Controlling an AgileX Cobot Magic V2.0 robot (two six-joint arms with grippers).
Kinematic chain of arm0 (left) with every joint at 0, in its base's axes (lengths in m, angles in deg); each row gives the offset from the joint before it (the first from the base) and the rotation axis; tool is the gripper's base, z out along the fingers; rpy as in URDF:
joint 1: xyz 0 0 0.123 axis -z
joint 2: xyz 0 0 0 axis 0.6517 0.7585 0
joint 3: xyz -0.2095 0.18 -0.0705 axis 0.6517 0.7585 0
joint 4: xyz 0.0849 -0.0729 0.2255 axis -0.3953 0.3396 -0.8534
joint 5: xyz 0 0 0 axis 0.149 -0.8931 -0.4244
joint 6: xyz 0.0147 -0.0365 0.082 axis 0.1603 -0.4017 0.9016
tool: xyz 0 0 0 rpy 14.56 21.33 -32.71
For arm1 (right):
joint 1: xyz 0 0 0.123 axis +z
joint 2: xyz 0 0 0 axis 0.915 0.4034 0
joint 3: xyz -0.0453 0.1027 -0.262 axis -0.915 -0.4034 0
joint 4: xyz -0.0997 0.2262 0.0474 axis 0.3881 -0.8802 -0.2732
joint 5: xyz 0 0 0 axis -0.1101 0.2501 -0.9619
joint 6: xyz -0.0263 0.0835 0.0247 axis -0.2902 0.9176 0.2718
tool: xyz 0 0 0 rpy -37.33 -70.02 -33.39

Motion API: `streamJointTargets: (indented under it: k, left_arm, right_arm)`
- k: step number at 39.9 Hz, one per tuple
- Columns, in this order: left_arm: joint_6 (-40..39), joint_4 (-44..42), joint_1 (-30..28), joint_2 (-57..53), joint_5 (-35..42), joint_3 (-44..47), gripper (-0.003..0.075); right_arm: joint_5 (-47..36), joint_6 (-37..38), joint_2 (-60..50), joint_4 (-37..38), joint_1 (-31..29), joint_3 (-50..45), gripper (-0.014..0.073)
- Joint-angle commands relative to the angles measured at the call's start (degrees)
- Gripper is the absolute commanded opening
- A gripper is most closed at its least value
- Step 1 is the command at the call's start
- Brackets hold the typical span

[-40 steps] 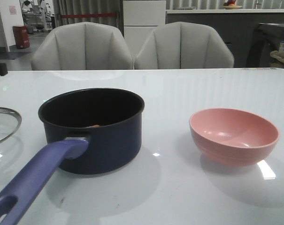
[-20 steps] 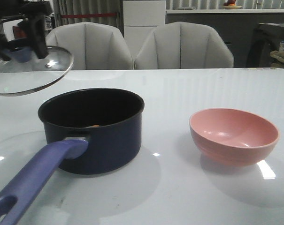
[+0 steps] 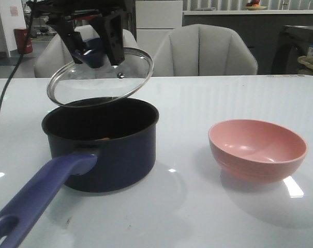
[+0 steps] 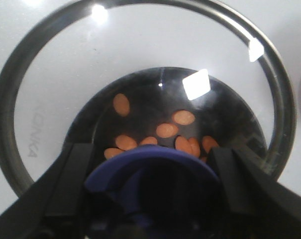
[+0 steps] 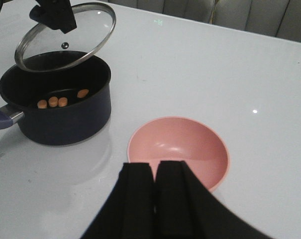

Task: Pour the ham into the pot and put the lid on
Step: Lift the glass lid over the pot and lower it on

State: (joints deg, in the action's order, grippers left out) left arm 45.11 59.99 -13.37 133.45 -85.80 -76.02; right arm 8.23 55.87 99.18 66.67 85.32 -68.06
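Above the dark navy-blue saucepan [image 3: 102, 142], my left gripper [image 3: 92, 47] hangs with its black fingers [image 4: 70, 172] clamped on the blue-purple funnel knob of the round clear glass lid [image 3: 100, 77]. That lid is tilted, its low edge just over the pan's left rim, not yet seated. Through the glass I see the rounded orange pieces of ham lying on the pan's floor, so the pour looks done. My right gripper [image 5: 154, 194] idles near the empty pink bowl [image 3: 257, 150], fingers partly closed, holding nothing.

The risk now, as I judge it: coming down tilted, the metal rim could catch one side of the pan and nudge it, or sit cocked. Off-centre over the pan, it could hang over the wall. The long purple-blue handle [image 3: 40, 194] sticks out toward the camera; a shove there would swing the pan.
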Motion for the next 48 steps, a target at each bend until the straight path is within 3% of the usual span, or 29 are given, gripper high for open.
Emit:
streamJointTargets:
  k: [1,40,44,48]
  left_arm:
    - [0.1,0.7,1.0,-3.7,-2.2,0.0,0.0217]
    - [0.1,1.7,1.7,-4.7,-2.2,7.5,0.0223]
    - [0.1,1.7,1.7,-4.0,-2.2,7.5,0.0271]
    - [0.1,1.7,1.7,-3.6,-2.2,7.4,0.0381]
  right_arm:
    - [-3.8,-0.6,0.2,-0.6,0.1,1.7,0.0137]
    - [-3.8,-0.6,0.2,-0.6,0.1,1.7,0.0137]
    - [-3.8,-0.6,0.2,-0.6,0.1,1.7,0.0137]
    - [-3.8,-0.6,0.2,-0.6,0.1,1.7,0.0137]
